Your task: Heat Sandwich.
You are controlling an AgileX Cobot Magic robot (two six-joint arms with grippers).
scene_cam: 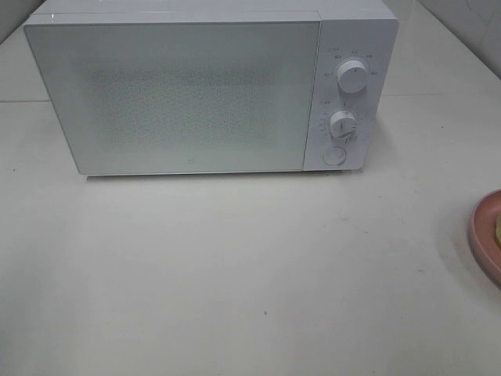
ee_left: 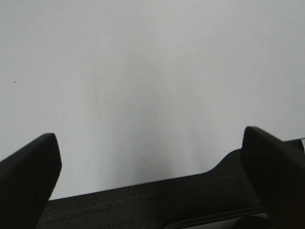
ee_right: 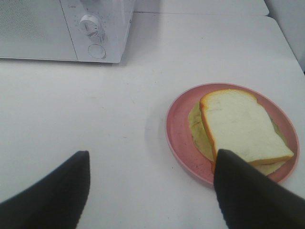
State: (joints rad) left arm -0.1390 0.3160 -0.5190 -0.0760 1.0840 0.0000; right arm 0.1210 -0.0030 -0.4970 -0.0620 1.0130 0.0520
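- Sandwich [ee_right: 243, 129]: soft pale square slices, tan crusts, lying on a round pink plate [scene_cam: 485, 235] at the table's [scene_cam: 235, 266] 3 o'clock edge.
- Boxy white microwave [scene_cam: 172, 94], door shut, at 12 o'clock.
- Left gripper [ee_left: 152, 176] and right gripper [ee_right: 150, 186]: jaws spread, empty.

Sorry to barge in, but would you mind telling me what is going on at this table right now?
Nothing is being handled yet. The white microwave sits on the table with its door closed. The sandwich lies on a pink plate off to the microwave's right. The right gripper hovers open above the table beside the plate, holding nothing. The left gripper is open too, over bare table.
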